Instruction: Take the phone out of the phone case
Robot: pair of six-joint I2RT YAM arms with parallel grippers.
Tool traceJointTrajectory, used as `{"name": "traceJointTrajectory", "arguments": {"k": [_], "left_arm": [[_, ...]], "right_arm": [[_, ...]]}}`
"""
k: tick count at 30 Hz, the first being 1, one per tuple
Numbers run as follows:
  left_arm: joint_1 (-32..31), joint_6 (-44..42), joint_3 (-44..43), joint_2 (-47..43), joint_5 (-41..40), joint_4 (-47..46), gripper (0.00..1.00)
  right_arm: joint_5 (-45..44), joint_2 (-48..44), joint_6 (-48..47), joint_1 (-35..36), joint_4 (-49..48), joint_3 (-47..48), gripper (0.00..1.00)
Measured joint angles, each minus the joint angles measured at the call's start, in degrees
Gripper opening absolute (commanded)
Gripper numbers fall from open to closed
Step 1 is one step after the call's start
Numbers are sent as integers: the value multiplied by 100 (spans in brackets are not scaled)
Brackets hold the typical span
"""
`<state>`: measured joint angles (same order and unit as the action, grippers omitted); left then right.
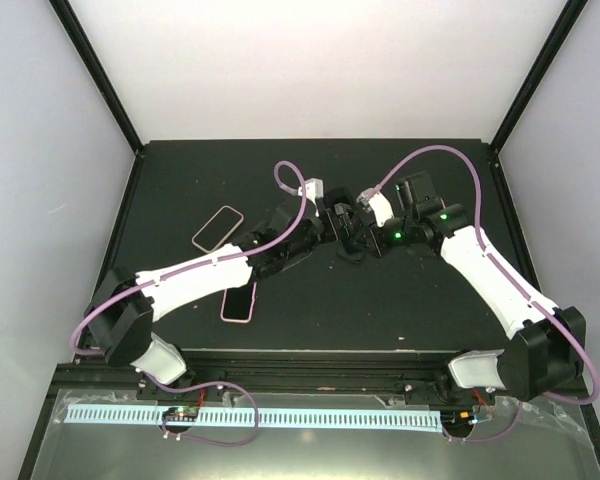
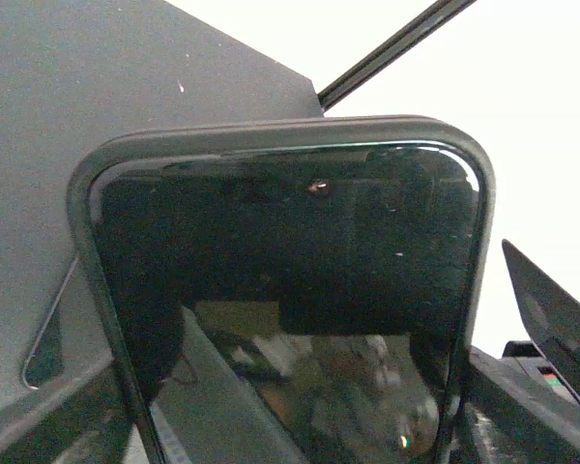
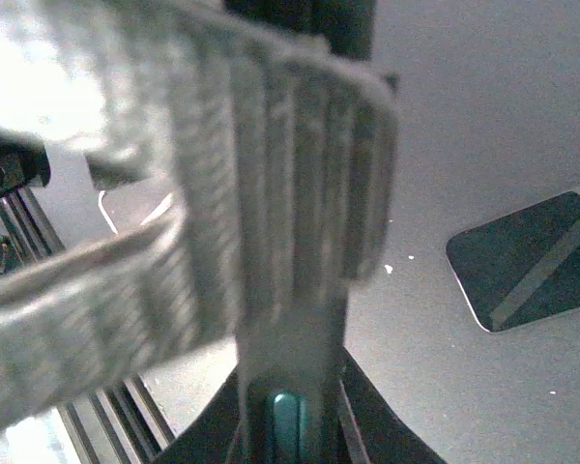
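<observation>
Close to the left wrist lens, phone (image 2: 290, 290) seated in dark phone case (image 2: 271, 132), clamped aloft over the tabletop (image 1: 410, 300) by left end effector (image 1: 330, 215) — right end effector (image 1: 360, 228) at its 3 o'clock, blurred, closure impossible to tell — prying step apparently just in hand; next calls for pinching the case rim and flexing it off.

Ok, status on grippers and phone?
Left gripper holding phone aloft, dark case on. Right gripper alongside, grip unclear in blur. Spare case and pink-edged phone on table, out of the way.

The phone (image 2: 290, 290) shows glossy black glass mid-frame; its phone case (image 2: 271, 130) rim looks matt, smooth plastic; counter (image 2: 126, 77), upper left, matt.
</observation>
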<state>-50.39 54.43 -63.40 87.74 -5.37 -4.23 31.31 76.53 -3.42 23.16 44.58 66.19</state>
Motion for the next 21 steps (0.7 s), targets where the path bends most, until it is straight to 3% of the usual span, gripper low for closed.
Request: {"name": "traceJointTrajectory", "arguments": {"k": [6, 10, 15, 18, 21], "left_arm": [[245, -306, -11, -181, 269, 170, 99], [774, -693, 122, -660, 708, 173, 99], [1298, -1329, 1040, -1768, 1547, -341, 99], [1388, -1578, 1722, -2127, 2229, -994, 95], [1421, -1641, 2463, -2146, 2911, -1888, 80]], "right_arm": [[96, -4, 120, -4, 81, 0, 2], [181, -52, 87, -20, 142, -17, 1], [535, -452, -140, -83, 138, -238, 1], [920, -684, -323, -101, 138, -367, 1], [1375, -837, -481, -103, 131, -474, 1]]}}
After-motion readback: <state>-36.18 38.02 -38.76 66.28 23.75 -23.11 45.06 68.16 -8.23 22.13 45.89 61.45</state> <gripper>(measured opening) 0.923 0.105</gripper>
